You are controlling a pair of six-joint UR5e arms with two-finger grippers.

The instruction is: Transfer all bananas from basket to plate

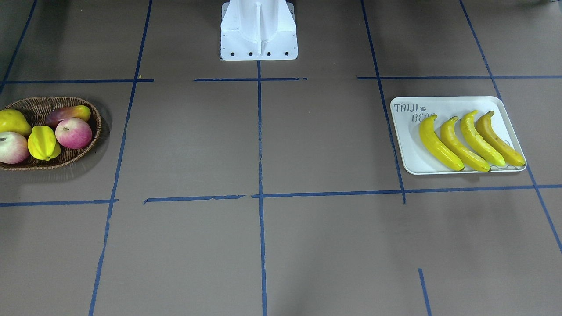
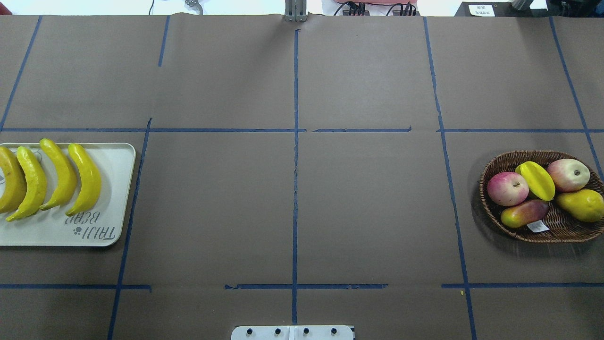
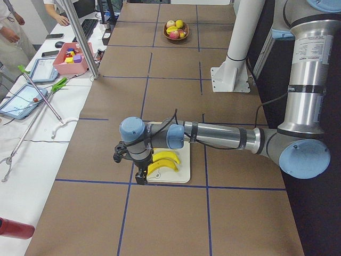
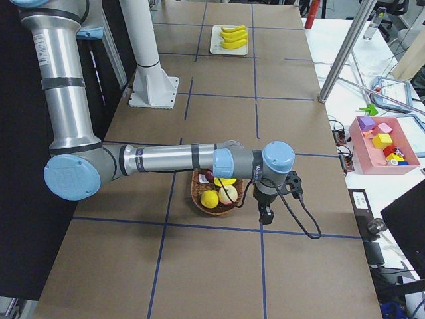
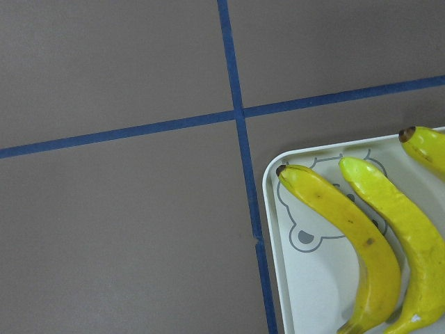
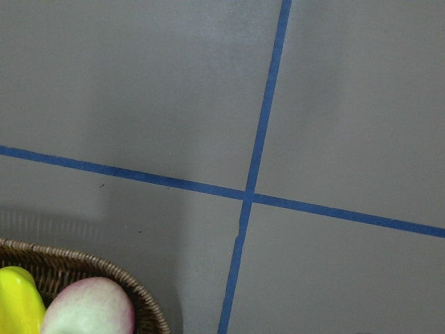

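Four long yellow bananas (image 1: 472, 140) lie parallel on the off-white rectangular plate (image 1: 406, 145), nearest your left tool (image 3: 141, 179); the brown wicker basket (image 1: 90, 145), well apart from that plate, holds none. You cannot tell either tool's opening.

plate (image 2: 115, 179): cut by overhead view's edge | basket (image 1: 66, 157): cut by front view's edge
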